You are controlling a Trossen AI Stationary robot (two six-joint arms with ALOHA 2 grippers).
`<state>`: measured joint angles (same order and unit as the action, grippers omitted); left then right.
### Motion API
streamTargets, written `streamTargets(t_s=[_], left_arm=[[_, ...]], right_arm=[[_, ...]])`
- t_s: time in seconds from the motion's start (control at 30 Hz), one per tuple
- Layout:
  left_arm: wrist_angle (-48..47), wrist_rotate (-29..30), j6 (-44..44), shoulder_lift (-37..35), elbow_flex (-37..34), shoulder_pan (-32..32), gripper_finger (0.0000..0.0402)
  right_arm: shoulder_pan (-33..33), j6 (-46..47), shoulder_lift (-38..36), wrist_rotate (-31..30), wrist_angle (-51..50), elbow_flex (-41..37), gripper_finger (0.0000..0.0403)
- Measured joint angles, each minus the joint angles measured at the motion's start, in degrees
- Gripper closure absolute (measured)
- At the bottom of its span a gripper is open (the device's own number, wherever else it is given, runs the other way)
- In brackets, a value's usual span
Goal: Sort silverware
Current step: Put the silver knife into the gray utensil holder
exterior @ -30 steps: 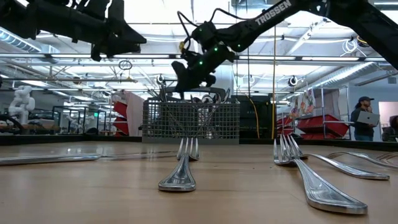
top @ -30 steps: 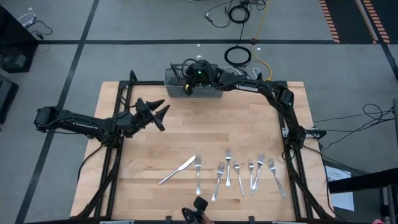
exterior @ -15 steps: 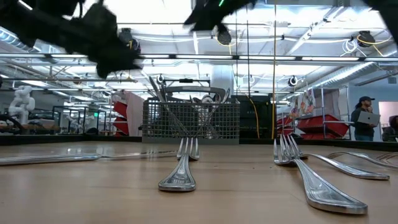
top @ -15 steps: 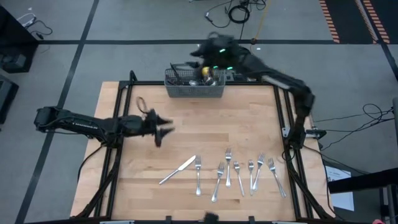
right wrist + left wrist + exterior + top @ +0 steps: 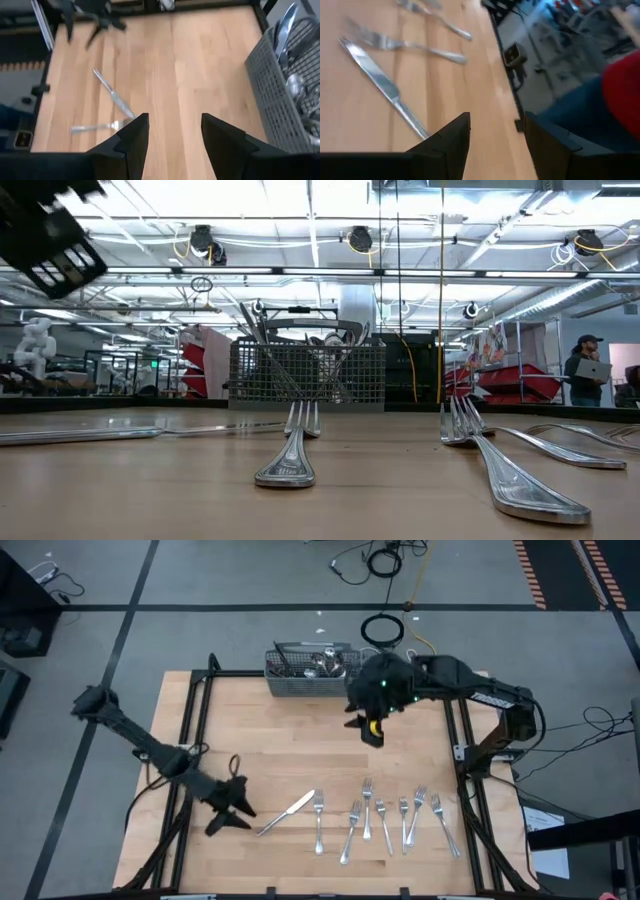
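Partly hidden, silverware (image 5: 318, 664) bunches inside the mesh basket (image 5: 312, 686).

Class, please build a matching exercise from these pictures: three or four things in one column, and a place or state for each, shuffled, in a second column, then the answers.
Things:
1. table knife
2. wire basket
3. left hand
4. right hand

Places or states:
A. at the table's far edge, holding cutlery
B. open and empty, just right of the basket
C. lying flat, left of the forks
D. open, beside the knife's handle

Pairs: 1-C, 2-A, 3-D, 4-B
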<state>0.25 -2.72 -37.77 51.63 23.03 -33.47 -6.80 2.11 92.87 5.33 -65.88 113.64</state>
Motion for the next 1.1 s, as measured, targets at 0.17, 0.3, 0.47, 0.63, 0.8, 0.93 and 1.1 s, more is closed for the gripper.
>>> streamTargets(t_s=[0.17, 0.3, 0.47, 0.63, 0.8, 0.93, 1.1], left_arm=[[-0.25, 18.11, -4.88, 4.18, 0.96, -9.94, 0.0211], [0.59, 23.56, -11.06, 10.01, 0.96, -14.95, 0.0226], [6.93, 27.57, -14.42, 17.34, 0.96, -20.44, 0.0281], [12.7, 27.86, -15.53, 22.65, 0.96, -22.28, 0.0319], [13.99, 28.06, -17.19, 28.31, 0.96, -22.06, 0.0375], [11.39, 34.11, -27.57, 31.68, 0.91, -19.26, 0.039], [18.19, 50.36, -27.05, 36.02, 0.89, -16.07, 0.0347]], right_arm=[[3.16, 1.6, 0.38, -0.92, -0.93, -0.04, 0.0239], [4.81, 3.4, 0.11, -1.18, -0.95, -2.45, 0.0247], [7.04, 6.17, -0.79, -0.98, 2.37, -11.35, 0.0256], [9.12, 7.76, -0.82, -0.66, 12.34, -21.08, 0.0257], [9.98, 9.8, -0.82, -0.92, 22.48, -29.57, 0.0264], [10.16, 11.82, -0.84, -0.91, 28.71, -33.09, 0.0263], [10.2, 11.15, -0.84, -1.38, 31.05, -33.61, 0.0249]])
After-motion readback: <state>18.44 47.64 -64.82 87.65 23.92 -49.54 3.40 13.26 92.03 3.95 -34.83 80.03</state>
